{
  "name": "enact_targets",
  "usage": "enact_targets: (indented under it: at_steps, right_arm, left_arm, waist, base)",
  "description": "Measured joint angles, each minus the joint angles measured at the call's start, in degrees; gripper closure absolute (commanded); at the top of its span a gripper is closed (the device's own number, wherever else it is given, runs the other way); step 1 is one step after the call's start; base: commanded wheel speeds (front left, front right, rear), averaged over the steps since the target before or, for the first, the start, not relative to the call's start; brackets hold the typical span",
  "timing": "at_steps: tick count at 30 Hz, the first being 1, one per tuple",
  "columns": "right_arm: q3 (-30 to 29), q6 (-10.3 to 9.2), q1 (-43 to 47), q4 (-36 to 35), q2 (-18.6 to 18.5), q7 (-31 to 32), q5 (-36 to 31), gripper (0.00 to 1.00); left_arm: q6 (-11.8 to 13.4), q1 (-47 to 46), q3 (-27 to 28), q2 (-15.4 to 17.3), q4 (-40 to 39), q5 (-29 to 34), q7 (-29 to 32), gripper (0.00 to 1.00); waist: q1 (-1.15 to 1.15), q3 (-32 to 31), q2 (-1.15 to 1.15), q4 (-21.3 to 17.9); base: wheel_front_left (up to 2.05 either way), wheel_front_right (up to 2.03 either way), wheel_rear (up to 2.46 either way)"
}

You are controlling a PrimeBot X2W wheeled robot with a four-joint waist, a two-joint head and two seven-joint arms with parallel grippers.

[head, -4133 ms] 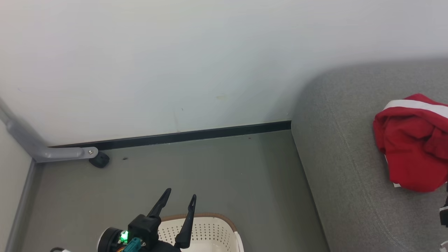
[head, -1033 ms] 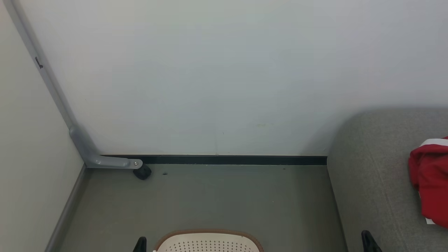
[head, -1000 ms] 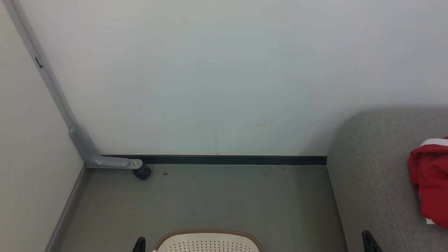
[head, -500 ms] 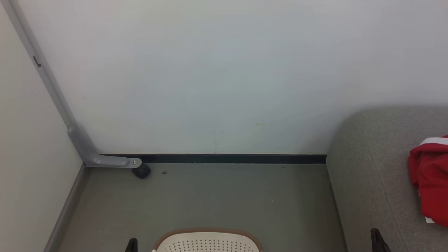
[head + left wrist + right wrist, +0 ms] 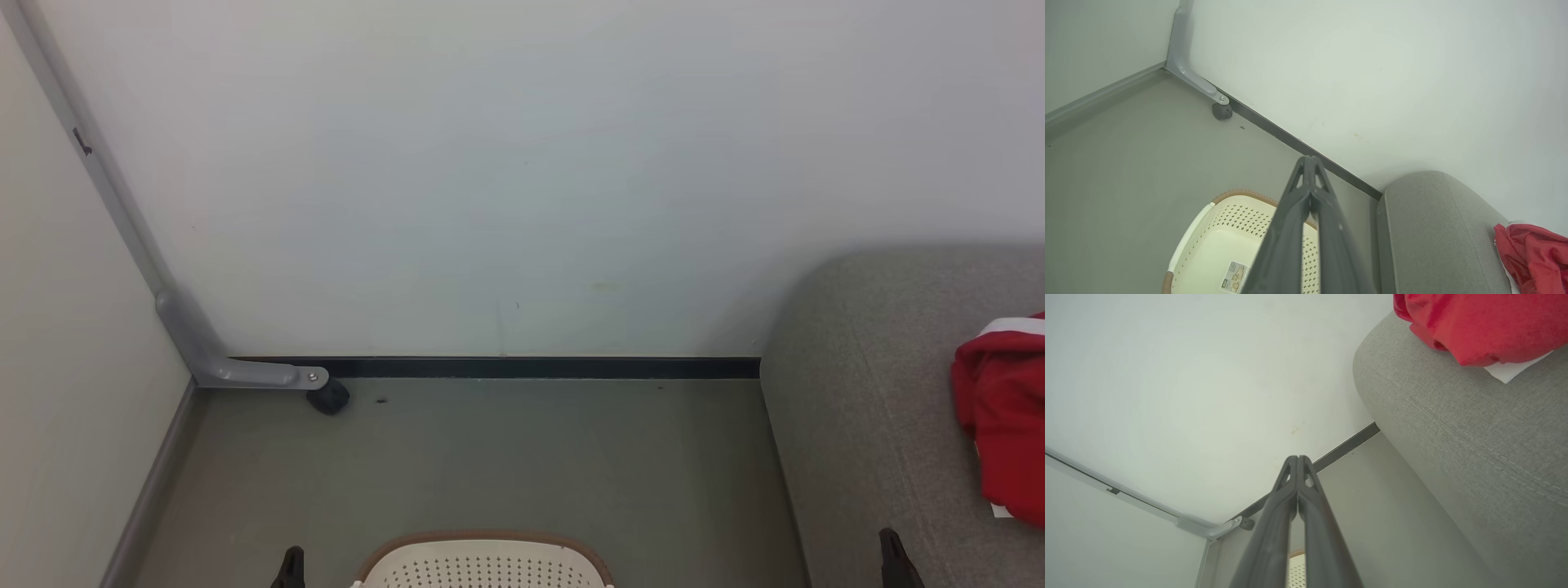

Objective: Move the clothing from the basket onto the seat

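**A:** What is nearest, and what has changed?

**B:** At 6 o'clock in the head view is the basket (image 5: pixel 482 563). The left fingers (image 5: pixel 1309 163) and the right fingers (image 5: pixel 1297 463) are both pressed closed and hold nothing. Four seconds ago the left ones stood open over the basket. In the last second both tips slid outward, toward 9 and 3 o'clock.

**A:** And inside the basket?

**B:** The left wrist view shows a sticker (image 5: pixel 1233 274) on the bottom and no fabric. One part is hidden behind the fingers.

**A:** Where is the clothing (image 5: pixel 1000 416)?

**B:** Farther, at 3 o'clock. It lies as a red heap on the seat (image 5: pixel 865 425).

**A:** What does this mean?

**B:** I judge that the moving is finished and the arms are going to rest.
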Motion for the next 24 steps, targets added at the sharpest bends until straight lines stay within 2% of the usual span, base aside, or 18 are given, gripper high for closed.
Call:
enact_targets:
  at_steps: [24]
  right_arm:
    - [-3.16,0.43,-2.65,1.14,0.86,5.0,18.8,1.0]
  left_arm:
    - [-2.19,-1.66,4.41,-0.55,-0.23,-17.56,5.0,1.0]
  waist:
    - [0.0,0.54,0.0,-0.25]
  base:
    - [0.0,0.0,0.0]
